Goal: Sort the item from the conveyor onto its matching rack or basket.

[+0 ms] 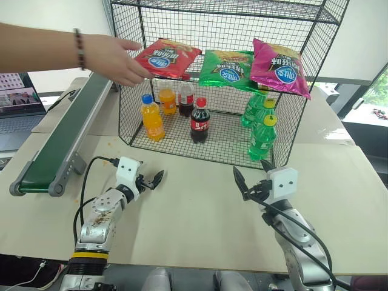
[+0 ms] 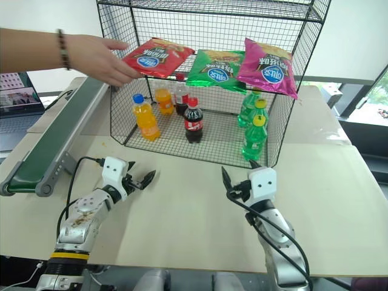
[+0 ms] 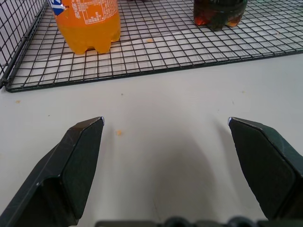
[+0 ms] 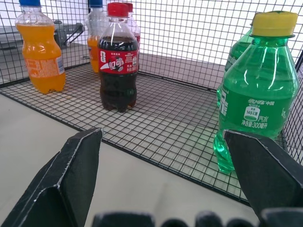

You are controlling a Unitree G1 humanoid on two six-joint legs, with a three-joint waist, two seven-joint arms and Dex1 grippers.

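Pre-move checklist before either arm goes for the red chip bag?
1. Left tool open, empty: ok.
2. Right tool open, empty: ok.
3. Person's hand out of the workspace: not ok, it is at the red chip bag on the rack shelf.
4. Item waiting on the conveyor: not ok, the visible belt is bare.
5. Red bag lying free for a pick: cannot tell, the hand is at its edge.
6. Table between tools and rack free of obstacles: ok.
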